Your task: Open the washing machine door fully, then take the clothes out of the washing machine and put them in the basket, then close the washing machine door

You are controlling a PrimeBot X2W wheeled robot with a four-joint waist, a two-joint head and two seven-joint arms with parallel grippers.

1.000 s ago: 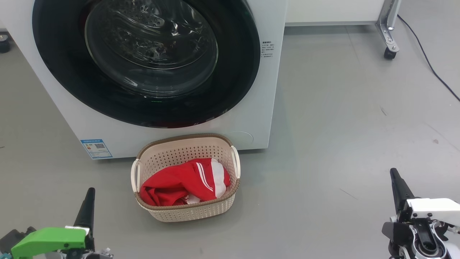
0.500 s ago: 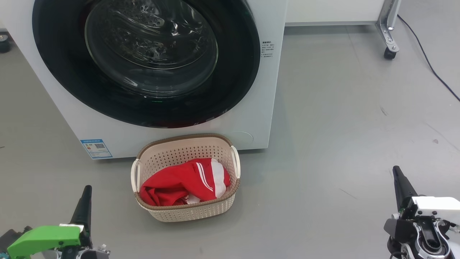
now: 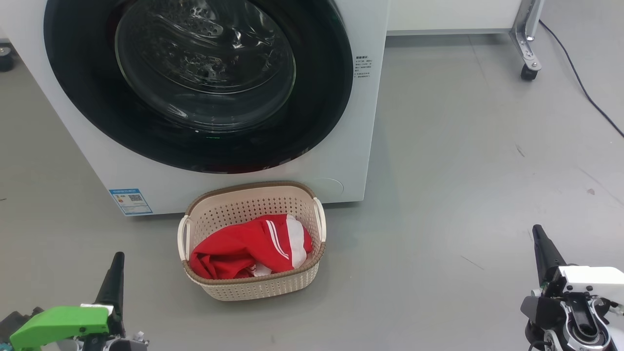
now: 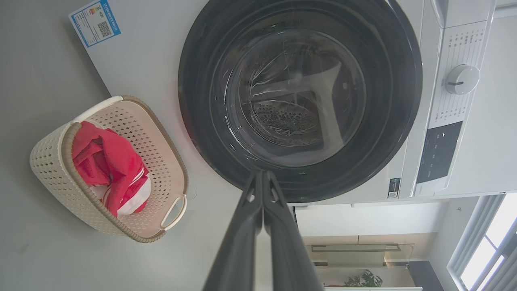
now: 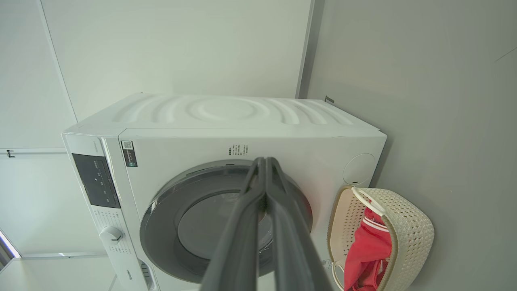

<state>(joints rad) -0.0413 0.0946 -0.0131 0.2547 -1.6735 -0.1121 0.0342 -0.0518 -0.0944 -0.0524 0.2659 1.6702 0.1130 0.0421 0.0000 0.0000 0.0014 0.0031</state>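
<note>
The left gripper (image 4: pixel 262 174) has its two long dark fingers pressed together on nothing; the right gripper (image 5: pixel 265 161) is likewise closed and empty, both well above the grey floor (image 3: pixel 463 170). Between them the small cream perforated plastic basket (image 3: pixel 253 288), with a brown woven-look rim, stands just before the big white front-loading washing machine (image 3: pixel 358 146) and holds the bright red, white-striped clothes (image 3: pixel 241 251); the round, glossy black-rimmed glass door (image 3: pixel 324 97) sits closed.

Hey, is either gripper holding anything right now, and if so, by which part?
Nothing is held. The left gripper and the right gripper are both shut with nothing between their fingers; the clothes lie in the basket.
</note>
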